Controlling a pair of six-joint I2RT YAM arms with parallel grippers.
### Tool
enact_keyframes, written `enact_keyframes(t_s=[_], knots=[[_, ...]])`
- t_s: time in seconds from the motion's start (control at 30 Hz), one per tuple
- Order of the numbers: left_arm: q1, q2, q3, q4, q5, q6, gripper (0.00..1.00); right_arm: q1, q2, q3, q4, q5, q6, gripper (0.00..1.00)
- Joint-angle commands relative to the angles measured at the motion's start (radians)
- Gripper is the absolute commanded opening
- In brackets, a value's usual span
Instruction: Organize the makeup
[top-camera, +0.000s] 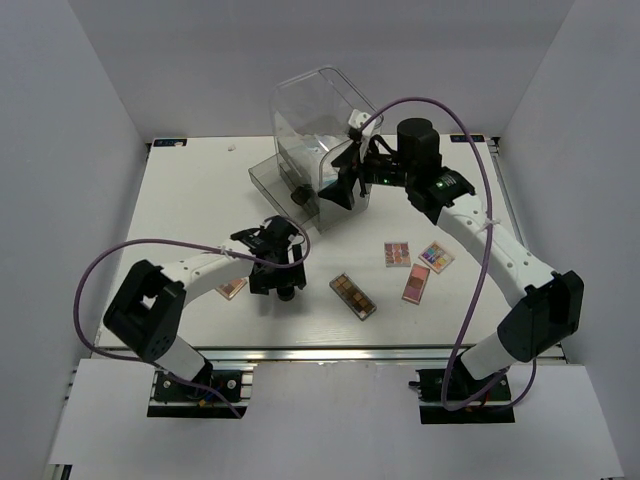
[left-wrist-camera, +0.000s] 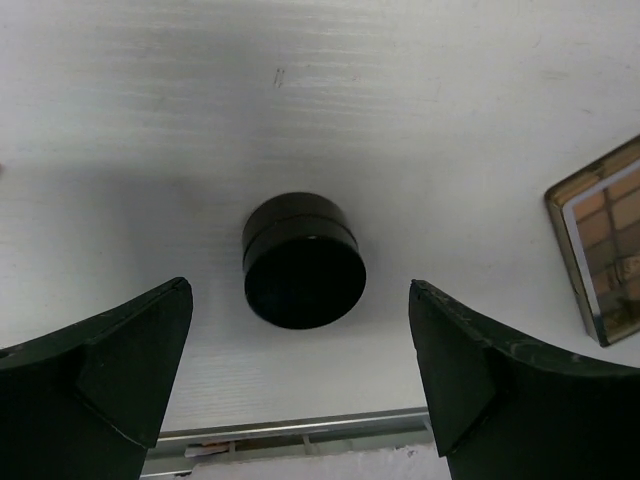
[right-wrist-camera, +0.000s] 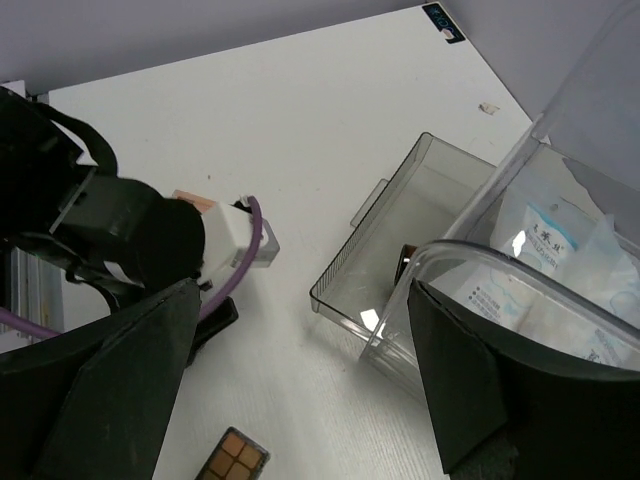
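A round black jar (left-wrist-camera: 303, 260) stands on the white table (left-wrist-camera: 450, 120). My left gripper (left-wrist-camera: 300, 286) hangs over it, open, with a finger on each side and neither touching; both show in the top view, the jar (top-camera: 289, 293) under the gripper (top-camera: 279, 278). My right gripper (right-wrist-camera: 302, 288) is open and empty beside the clear drawer box (right-wrist-camera: 590, 130), also seen in the top view (top-camera: 339, 190). Two white packets (right-wrist-camera: 545, 240) lie in the box. Another round black jar (right-wrist-camera: 403, 264) sits in the pulled-out drawer (right-wrist-camera: 345, 285). A brown palette (top-camera: 352, 295) lies mid-table.
Two multicolour palettes (top-camera: 397, 254) (top-camera: 436, 257) and a pink one (top-camera: 416, 283) lie right of centre. Another palette (top-camera: 232, 288) lies partly under the left arm. The drawer box (top-camera: 315, 120) stands at the back. The table's front rail (left-wrist-camera: 300, 428) is close to the jar.
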Motion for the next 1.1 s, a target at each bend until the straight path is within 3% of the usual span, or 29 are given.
enact_keyframes(t_s=[0.0,0.1,0.27,0.67,0.8,0.93,1.07], knots=[[-0.034,0.046,0.085,-0.053,-0.087,-0.004,0.97,-0.022,-0.056,-0.017,0.064,0.004,0.048,0.89],[-0.061,0.098,0.131,-0.093,-0.122,-0.011,0.94,-0.036,-0.067,-0.03,0.075,0.004,0.059,0.89],[-0.086,0.131,0.15,-0.13,-0.172,-0.021,0.77,-0.052,-0.075,-0.045,0.086,0.004,0.073,0.89],[-0.095,0.166,0.134,-0.099,-0.176,-0.037,0.59,-0.071,-0.114,-0.082,0.099,-0.008,0.093,0.88],[-0.097,0.174,0.139,-0.076,-0.169,-0.031,0.47,-0.074,-0.131,-0.094,0.107,-0.009,0.09,0.88],[-0.095,0.155,0.139,-0.07,-0.162,-0.031,0.24,-0.075,-0.144,-0.097,0.11,-0.009,0.088,0.88],[-0.095,0.088,0.139,-0.059,-0.167,-0.053,0.13,-0.077,-0.159,-0.108,0.124,-0.012,0.087,0.88]])
